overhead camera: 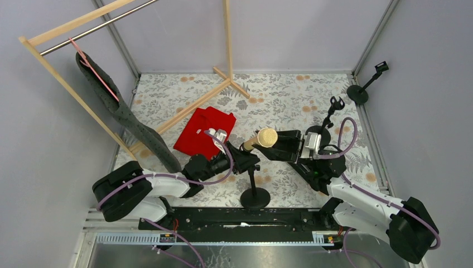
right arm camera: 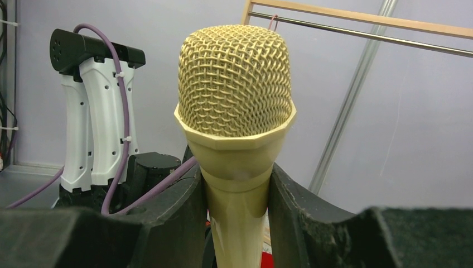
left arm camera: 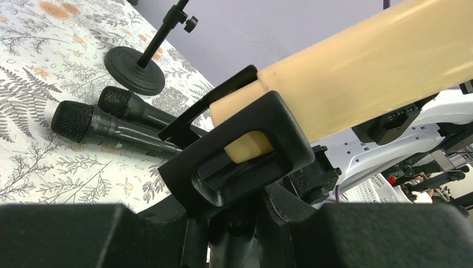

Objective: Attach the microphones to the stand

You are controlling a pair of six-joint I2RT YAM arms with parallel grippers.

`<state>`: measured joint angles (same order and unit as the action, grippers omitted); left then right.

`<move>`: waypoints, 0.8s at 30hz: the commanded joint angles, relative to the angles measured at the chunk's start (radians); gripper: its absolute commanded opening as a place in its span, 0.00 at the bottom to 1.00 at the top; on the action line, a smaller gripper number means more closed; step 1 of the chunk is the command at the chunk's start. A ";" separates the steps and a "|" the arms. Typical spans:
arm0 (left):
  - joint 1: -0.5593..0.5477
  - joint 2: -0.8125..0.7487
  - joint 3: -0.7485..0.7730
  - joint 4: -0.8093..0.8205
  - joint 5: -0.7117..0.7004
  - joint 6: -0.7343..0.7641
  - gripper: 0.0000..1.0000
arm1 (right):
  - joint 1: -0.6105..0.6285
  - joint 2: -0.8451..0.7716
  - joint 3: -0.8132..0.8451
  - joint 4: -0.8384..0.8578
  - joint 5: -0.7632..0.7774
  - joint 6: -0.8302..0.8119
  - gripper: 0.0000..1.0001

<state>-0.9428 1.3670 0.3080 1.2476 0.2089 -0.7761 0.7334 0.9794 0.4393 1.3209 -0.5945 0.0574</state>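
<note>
I hold a cream-beige microphone (right arm camera: 234, 111) with a woven mesh head. The stand (overhead camera: 255, 197) and the black microphones (left arm camera: 92, 125) match. The table (overhead camera: 279, 100) shows grey ferns and orange flowers on white.

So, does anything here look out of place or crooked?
Two black microphones lie flat on the table, near a stand. A red cloth lies on the table instead of hanging on the rack. Nothing looks spilled or broken.

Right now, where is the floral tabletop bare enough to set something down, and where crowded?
Free: the far strip of floral cloth between the wooden rack's foot and the tall black clip stand. Crowded: the centre, where left gripper and right gripper meet at the cream mesh-headed microphone and round-based stand.
</note>
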 commanded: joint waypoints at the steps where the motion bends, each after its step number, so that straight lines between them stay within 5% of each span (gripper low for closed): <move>1: -0.015 -0.099 0.098 0.354 -0.003 -0.063 0.00 | -0.005 0.010 -0.076 -0.158 0.010 -0.074 0.00; 13: -0.021 -0.112 0.106 0.349 0.003 -0.015 0.00 | -0.005 -0.009 -0.091 -0.299 0.041 -0.133 0.00; 24: -0.054 -0.133 0.125 0.352 0.043 0.071 0.00 | -0.004 0.034 -0.142 -0.234 0.187 -0.019 0.00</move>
<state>-0.9497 1.3476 0.3080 1.1580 0.1783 -0.7189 0.7361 0.9375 0.3534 1.2877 -0.4793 0.0448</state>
